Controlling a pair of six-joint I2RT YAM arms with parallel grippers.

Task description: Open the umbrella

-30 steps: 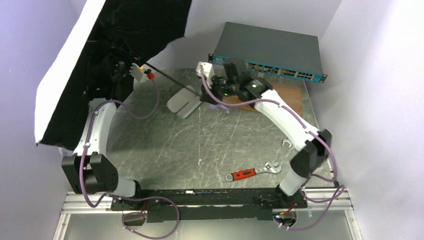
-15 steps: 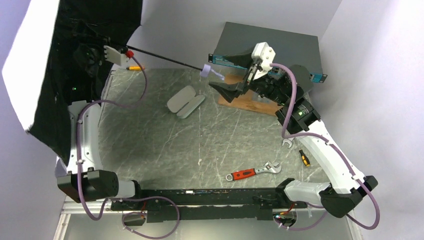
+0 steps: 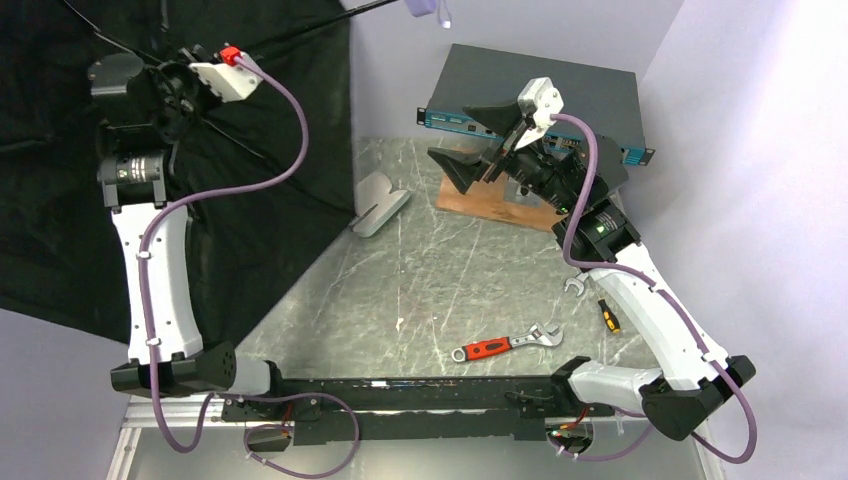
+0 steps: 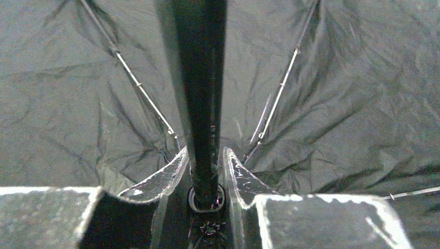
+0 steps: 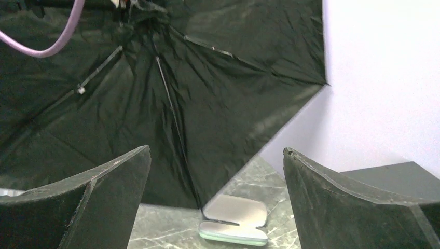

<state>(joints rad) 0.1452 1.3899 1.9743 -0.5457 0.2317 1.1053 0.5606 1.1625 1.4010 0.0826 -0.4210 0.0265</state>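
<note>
We see the umbrella [image 3: 60,200] spread wide, its black underside filling the left of the overhead view and reaching over the left edge of the bench [image 3: 400,290]. The left claw [image 4: 205,155] is clamped on the thin black shaft close to the hub, one finger on each side. We judge that this grip alone carries the canopy off the bench and turns its underside to the overhead camera. The lavender handle [image 3: 425,8] pokes out at the top edge of the frame, and nothing touches it. The right claw [image 3: 478,140] hangs right of centre with its fingers wide apart and nothing between them. It faces the canopy from well apart, so we take it that it has no part in the holding. In its wrist view the ribs fan out straight but the fabric looks slack and creased, so we judge the opening not yet done. A pale case [image 3: 378,200] lies on the bench at the canopy's edge.
</note>
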